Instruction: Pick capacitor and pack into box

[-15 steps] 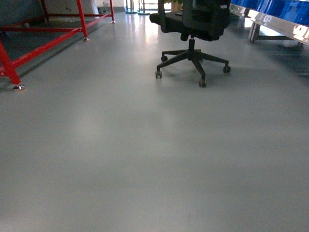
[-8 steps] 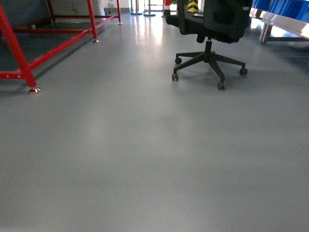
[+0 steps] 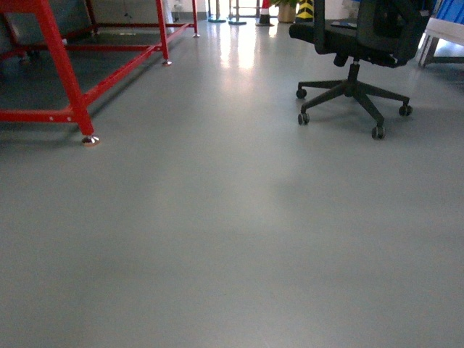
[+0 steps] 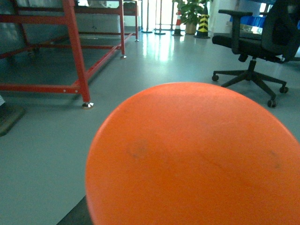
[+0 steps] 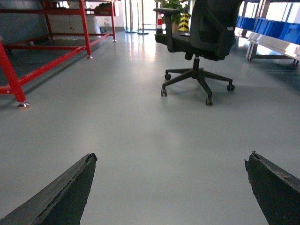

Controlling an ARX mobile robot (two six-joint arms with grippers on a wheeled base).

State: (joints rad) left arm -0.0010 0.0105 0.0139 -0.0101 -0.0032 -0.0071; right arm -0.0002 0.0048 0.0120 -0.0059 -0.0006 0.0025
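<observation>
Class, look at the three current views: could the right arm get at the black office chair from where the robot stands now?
Probably not. The right gripper is open over bare grey floor, and the office chair stands well ahead across open floor. Nothing blocks the way, only the gap.

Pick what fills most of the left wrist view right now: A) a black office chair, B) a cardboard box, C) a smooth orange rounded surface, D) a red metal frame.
C: a smooth orange rounded surface covers the lower and middle part of the left wrist view; the office chair and red frame sit small behind it.
</observation>
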